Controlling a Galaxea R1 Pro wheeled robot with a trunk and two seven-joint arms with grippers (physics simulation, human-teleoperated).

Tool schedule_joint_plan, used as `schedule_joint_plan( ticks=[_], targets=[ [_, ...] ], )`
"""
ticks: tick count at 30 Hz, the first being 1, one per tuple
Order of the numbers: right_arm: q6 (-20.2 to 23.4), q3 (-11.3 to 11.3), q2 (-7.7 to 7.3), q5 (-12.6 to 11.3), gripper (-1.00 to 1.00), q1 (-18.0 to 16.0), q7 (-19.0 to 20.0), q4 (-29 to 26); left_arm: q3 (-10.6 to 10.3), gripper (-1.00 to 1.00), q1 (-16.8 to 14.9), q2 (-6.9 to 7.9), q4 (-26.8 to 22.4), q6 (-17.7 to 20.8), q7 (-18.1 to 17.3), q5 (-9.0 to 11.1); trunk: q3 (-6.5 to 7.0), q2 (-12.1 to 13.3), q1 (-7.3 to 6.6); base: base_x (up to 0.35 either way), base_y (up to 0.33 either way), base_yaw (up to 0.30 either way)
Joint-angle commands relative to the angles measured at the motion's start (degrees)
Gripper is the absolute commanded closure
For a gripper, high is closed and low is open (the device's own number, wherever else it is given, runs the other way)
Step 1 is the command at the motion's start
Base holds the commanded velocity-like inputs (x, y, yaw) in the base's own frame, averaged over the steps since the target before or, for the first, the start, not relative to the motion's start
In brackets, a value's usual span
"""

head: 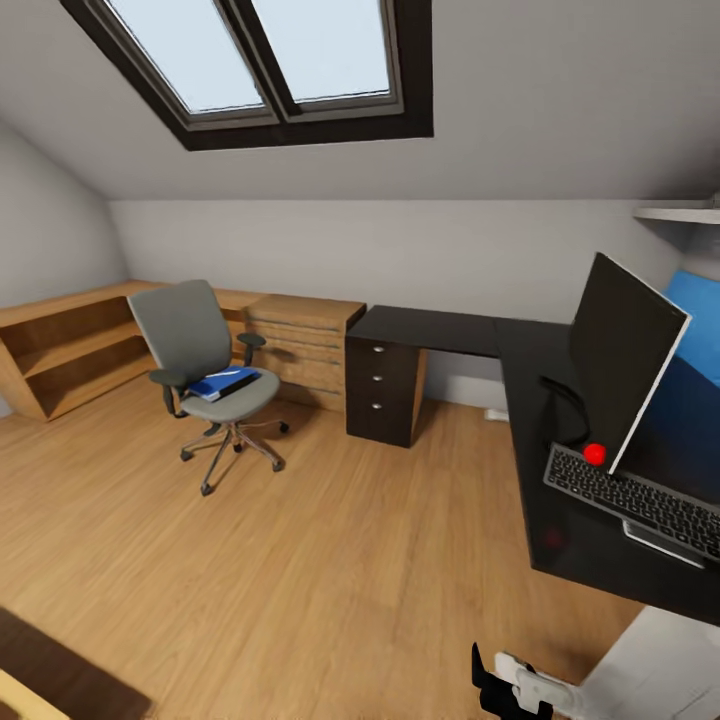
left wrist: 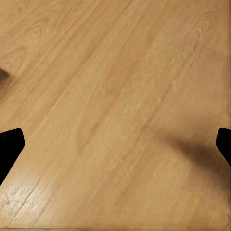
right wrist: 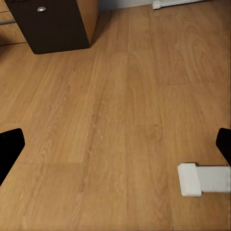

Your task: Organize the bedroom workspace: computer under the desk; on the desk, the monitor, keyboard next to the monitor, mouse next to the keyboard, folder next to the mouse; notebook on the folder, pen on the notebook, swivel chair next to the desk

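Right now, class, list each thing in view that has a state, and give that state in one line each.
Grey upholstered swivel chair: upright, away from the desk, folder on its seat.
Bright blue folder: closed, lying flat.
Thin black monitor: upright on the black desk, screen dark.
Silver-grey keyboard: flat on the desk.
Desk drawers: shut.
Left gripper: open.
Right gripper: open.

Wooden floor [right wrist: 120, 120] runs across the frame, its planks slanting slightly. The right claw [right wrist: 118, 144] hangs above it, spread wide — one black fingertip [right wrist: 8, 149] at the left edge, the other at the right. Upper left stands a dark drawer block [right wrist: 55, 26] with a round silver knob [right wrist: 42, 8]. Lower right lies a white blocky piece [right wrist: 202, 179].
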Motion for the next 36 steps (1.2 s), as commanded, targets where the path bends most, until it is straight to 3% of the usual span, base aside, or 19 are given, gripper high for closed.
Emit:
schedule_joint_plan(
  ticks=[1,20,36],
  targets=[
    [-0.19,-0.52,-0.01,0.33,-1.0,-0.05,0.22,0.1,-0.46,-1.0,-0.03,0.04,0.01,-0.23,0.38,0.39,-0.06,-0.03,-0.02,-0.131,-0.261,-0.037],
    [-0.39,-0.52,-0.04,0.28,-1.0,-0.05,0.22,0.1,-0.46,-1.0,-0.03,0.0,0.01,-0.23,0.47,0.38,-0.07,-0.03,-0.02,-0.164,-0.258,-0.014],
    [-0.24,-0.51,-0.21,0.25,-1.0,-0.05,0.31,0.1,-0.39,-1.0,-0.03,-0.55,-0.17,-0.32,0.41,0.47,-0.07,-0.03,-0.02,-0.035,-0.034,-0.233]
  ],
)
